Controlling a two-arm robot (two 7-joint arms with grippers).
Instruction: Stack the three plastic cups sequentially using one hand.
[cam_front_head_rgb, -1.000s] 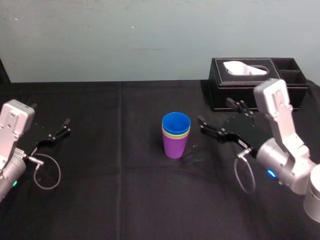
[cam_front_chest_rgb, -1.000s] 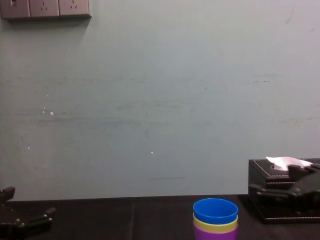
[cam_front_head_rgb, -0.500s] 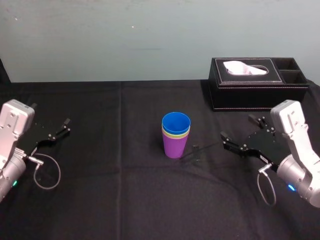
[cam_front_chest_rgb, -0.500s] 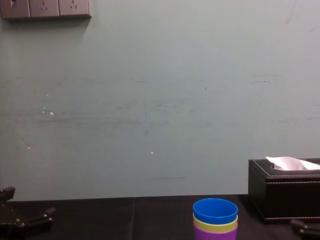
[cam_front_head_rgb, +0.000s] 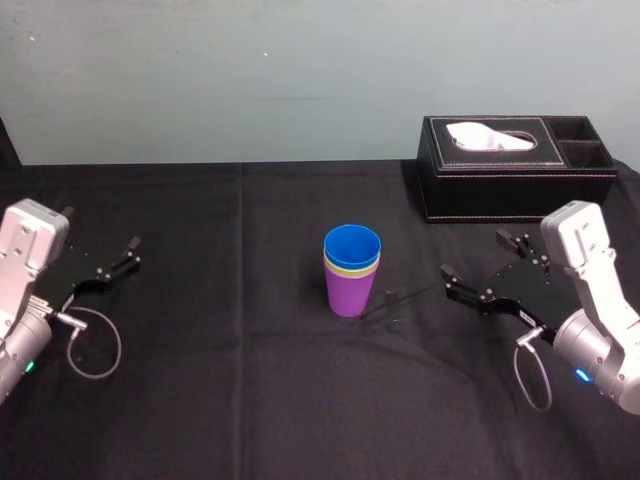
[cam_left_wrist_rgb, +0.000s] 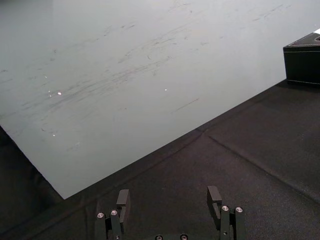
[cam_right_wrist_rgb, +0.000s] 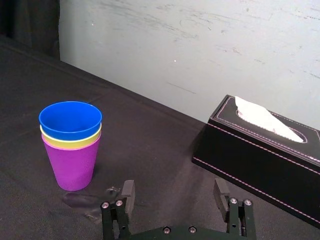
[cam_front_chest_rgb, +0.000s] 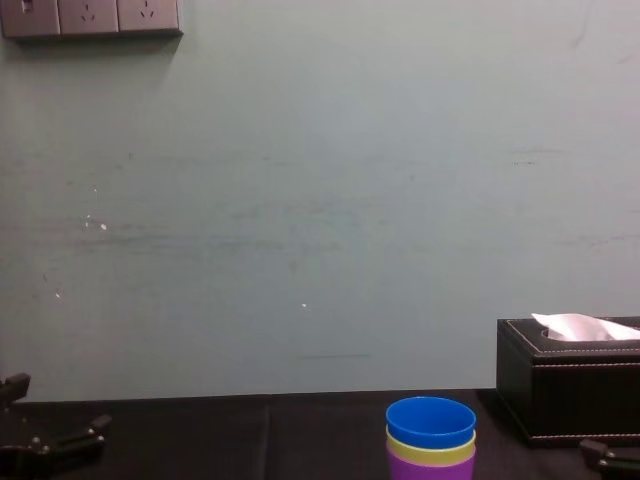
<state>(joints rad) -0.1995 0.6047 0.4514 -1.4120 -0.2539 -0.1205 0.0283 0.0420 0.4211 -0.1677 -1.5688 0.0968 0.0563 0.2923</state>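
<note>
— Right gripper (cam_front_head_rgb: 475, 256) sits farther from the cups than a second ago, jaws spread wide, holding nothing.
— And the stack?
— Blue cup (cam_front_head_rgb: 352, 243) in yellow-green cup (cam_front_head_rgb: 352, 268) in purple cup (cam_front_head_rgb: 350, 292), upright on the black table (cam_front_head_rgb: 250, 400), well apart on that gripper's left. Left gripper (cam_front_head_rgb: 98, 230) is parked far left, likewise spread.

A plain blue cup (cam_right_wrist_rgb: 70, 119), yellow-green cup (cam_right_wrist_rgb: 71, 142) and purple cup (cam_right_wrist_rgb: 73, 167) stand out against a black tablecloth (cam_front_head_rgb: 250, 390) and a pale grey-green wall (cam_front_head_rgb: 250, 70) streaked with faint darker marks. The tissue box (cam_front_head_rgb: 505, 192) is black with pale-stitched edges, its tissue (cam_front_head_rgb: 490, 137) white. The left gripper (cam_left_wrist_rgb: 168, 194) and right gripper (cam_right_wrist_rgb: 174, 186) are black, on light grey arms (cam_front_head_rgb: 585, 265).
</note>
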